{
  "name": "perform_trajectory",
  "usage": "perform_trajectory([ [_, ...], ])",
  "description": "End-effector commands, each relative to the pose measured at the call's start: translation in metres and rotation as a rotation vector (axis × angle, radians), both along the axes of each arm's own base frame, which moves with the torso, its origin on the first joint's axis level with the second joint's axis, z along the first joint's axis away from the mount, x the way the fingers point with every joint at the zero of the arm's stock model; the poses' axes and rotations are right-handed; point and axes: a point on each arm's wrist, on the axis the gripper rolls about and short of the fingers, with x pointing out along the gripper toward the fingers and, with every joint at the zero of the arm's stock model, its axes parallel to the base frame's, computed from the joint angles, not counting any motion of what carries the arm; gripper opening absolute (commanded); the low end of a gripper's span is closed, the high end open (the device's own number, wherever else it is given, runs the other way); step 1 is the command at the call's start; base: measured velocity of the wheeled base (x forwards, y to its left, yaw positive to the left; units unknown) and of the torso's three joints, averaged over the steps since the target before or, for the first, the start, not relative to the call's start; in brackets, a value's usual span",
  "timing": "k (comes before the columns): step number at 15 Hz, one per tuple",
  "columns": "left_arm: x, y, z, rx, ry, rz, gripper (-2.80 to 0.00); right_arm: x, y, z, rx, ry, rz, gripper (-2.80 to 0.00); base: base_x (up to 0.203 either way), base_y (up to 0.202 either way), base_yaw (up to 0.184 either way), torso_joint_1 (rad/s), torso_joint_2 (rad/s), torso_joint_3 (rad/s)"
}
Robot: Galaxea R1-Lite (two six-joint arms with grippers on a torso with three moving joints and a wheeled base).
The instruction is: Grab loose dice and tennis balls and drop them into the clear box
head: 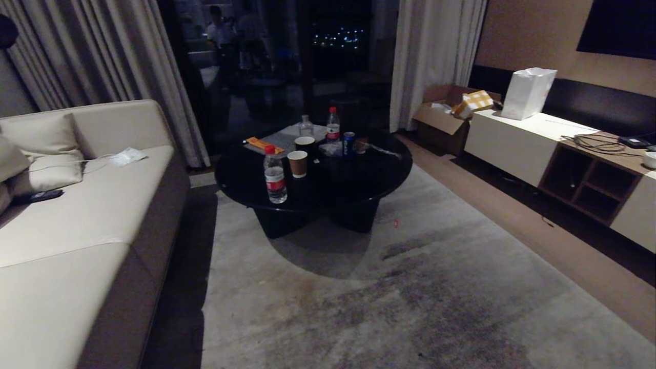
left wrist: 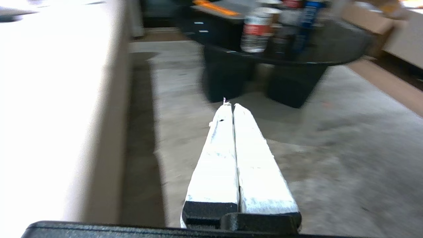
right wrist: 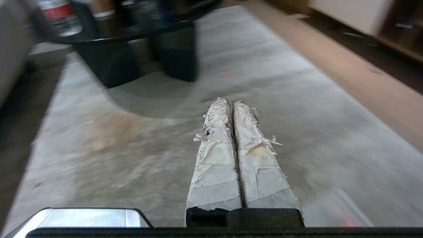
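Head view shows a small red thing, likely a die, on the rug, but no tennis balls or clear box anywhere. Both the left pincer (left wrist: 233,105) and right pincer (right wrist: 230,100) are pressed together, empty, low over the grey rug (head: 410,287). Risk: searching blind could bump the round black surface (head: 379,174) at twelve o'clock, toppling the clear plastic bottle (head: 275,177). The cream sofa (head: 77,225) blocks nine o'clock.

No lettering can be read; the water bottle's (head: 275,176) red label is only a blur.
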Motion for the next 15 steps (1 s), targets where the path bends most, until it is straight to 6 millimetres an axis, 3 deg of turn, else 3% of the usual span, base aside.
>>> perform_trajectory([
  [1, 0.0002, 0.0, -0.0004, -0.002, 0.003, 0.001, -2.8, 0.0001, 0.0, -0.0001, 0.0, 0.002, 0.001, -2.8, 0.004, -0.004, 0.162, 0.002, 0.0, 0.002],
  [7, 0.0002, 0.0, -0.0002, -0.003, 0.001, 0.001, -2.8, 0.0001, 0.0, -0.0001, 0.0, 0.002, 0.002, -2.8, 0.0, -0.009, 0.142, 0.003, 0.0, 0.002],
  [13, 0.0002, 0.0, -0.0002, -0.006, 0.001, 0.001, -2.8, 0.0001, 0.0, -0.0001, 0.0, 0.002, 0.002, -2.8, 0.0, 0.0, 0.0, 0.0, 0.0, 0.0],
  [15, 0.0002, 0.0, -0.0002, -0.006, 0.001, 0.001, -2.8, 0.0001, 0.0, -0.0001, -0.001, 0.002, 0.002, -2.8, -0.157, 0.0, -0.001, 0.002, 0.0, 0.004],
])
